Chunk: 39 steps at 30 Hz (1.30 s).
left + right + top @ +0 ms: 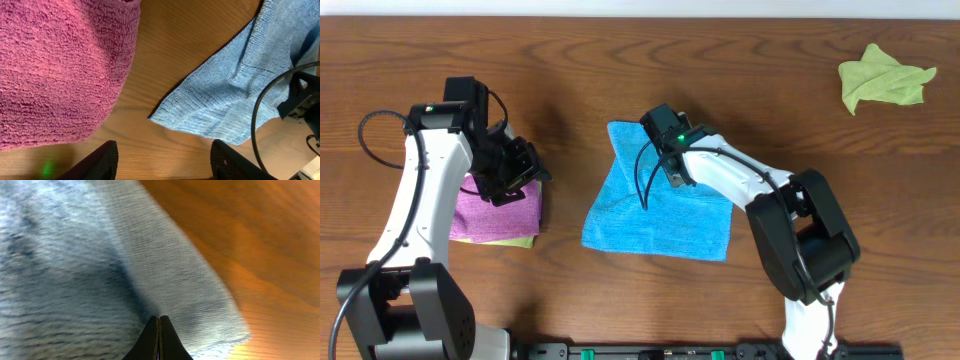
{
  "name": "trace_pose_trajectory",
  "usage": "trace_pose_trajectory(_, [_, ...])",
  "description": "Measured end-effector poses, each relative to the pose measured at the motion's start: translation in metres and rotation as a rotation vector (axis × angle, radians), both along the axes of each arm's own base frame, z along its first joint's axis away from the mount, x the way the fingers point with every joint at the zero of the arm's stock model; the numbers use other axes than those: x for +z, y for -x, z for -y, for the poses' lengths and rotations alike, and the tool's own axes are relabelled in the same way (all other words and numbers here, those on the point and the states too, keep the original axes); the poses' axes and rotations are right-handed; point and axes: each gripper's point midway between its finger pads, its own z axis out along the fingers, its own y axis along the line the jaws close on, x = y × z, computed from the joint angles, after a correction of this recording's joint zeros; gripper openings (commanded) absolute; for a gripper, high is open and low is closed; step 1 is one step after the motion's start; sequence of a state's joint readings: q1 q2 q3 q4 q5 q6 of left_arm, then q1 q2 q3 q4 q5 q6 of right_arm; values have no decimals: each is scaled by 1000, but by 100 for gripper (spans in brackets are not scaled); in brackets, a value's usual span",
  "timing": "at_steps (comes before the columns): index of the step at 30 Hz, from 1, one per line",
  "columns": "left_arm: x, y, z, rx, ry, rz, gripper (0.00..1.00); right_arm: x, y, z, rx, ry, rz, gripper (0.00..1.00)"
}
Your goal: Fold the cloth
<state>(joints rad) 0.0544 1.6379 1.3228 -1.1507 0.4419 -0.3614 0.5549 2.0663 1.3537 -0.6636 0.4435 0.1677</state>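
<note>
Where the cloth was inspected, it lay near the middle of the table, mostly flat. Its far-left corner was drawn up into a raised ridge running toward the centre. The right gripper stood over the inner end of that ridge. In the right wrist view its jaws were closed tip to tip on the blue fabric. No cloth was caught between them. In my judgement the gripper was placed there so that the corner could be carried across to make the first fold, which was not yet done.

The left gripper hung apart from the cloth, over the right edge of the purple cloth. Its fingers were spread and held nothing. It seemed parked clear of the working arm, with the cloth's left corner in its camera's view, so it could take that side if needed.

Count of items:
- One blue cloth.
- One purple cloth, lying flat to the left.
- One yellow-green cloth, crumpled at the far right and well apart from the work.
- One yellow-green edge showing beneath the purple cloth. Whether it was a separate cloth could not be told.
- Two arms, with one gripper each.
</note>
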Motion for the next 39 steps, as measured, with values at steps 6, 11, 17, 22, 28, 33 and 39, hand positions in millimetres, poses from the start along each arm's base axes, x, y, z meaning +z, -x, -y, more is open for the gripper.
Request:
trace_pose_trajectory(6, [0, 0, 0, 0, 0, -2, 61, 6, -10, 25, -34, 72, 31, 1])
trace_pose_trajectory(11, [0, 1, 0, 0, 0, -5, 61, 8, -10, 43, -58, 119, 23, 20])
trace_pose_trajectory(17, [0, 1, 0, 0, 0, -5, 61, 12, -3, 28, -15, 115, 15, 52])
trace_pose_trajectory(22, [0, 1, 0, 0, 0, -5, 61, 34, -5, -10, 56, 38, 89, 54])
trace_pose_trajectory(28, [0, 1, 0, 0, 1, -5, 61, 41, -19, -32, 74, -58, 156, 49])
trace_pose_trajectory(33, [0, 1, 0, 0, 0, -5, 61, 44, -29, -33, 63, -92, 190, 46])
trace_pose_trajectory(39, [0, 1, 0, 0, 0, -5, 61, 27, -28, -31, 58, -89, 152, 45])
